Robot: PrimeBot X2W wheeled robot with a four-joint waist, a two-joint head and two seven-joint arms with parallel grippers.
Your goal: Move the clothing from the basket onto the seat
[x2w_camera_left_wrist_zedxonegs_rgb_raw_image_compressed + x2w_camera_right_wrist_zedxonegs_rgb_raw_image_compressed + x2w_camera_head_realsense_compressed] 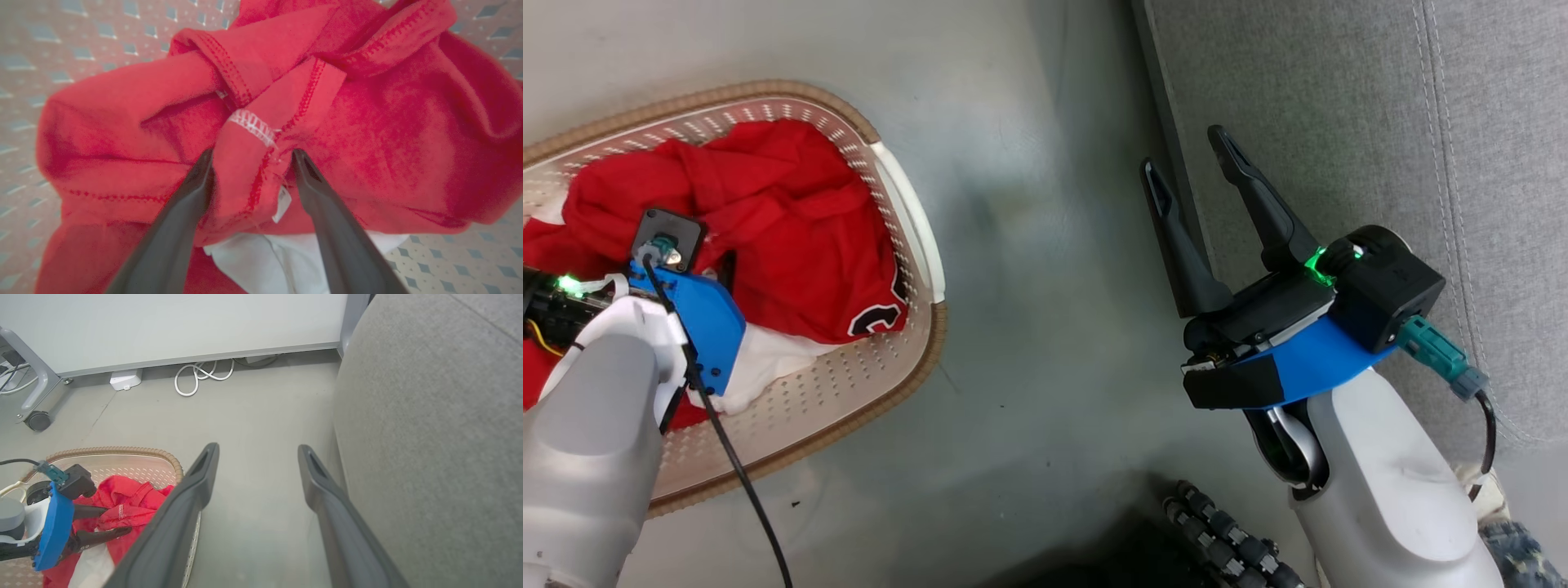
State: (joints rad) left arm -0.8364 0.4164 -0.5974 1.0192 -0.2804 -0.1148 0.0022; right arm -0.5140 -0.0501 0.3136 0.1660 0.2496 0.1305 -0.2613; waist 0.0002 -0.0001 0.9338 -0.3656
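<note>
Left gripper (252,155) astride clothing (388,134) fold

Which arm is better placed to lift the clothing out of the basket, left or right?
Left. The left end effector, open, straddles a fold of the clothing inside the basket; the right end effector hangs open beside the sofa.

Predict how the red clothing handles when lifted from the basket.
Likely floppy: the clothing lies crumpled, so it should drape below the left gripper. Probably light, thin stitched fabric. The fingers straddle just one fold, so it might slip, or drag the white panel beneath.
</note>
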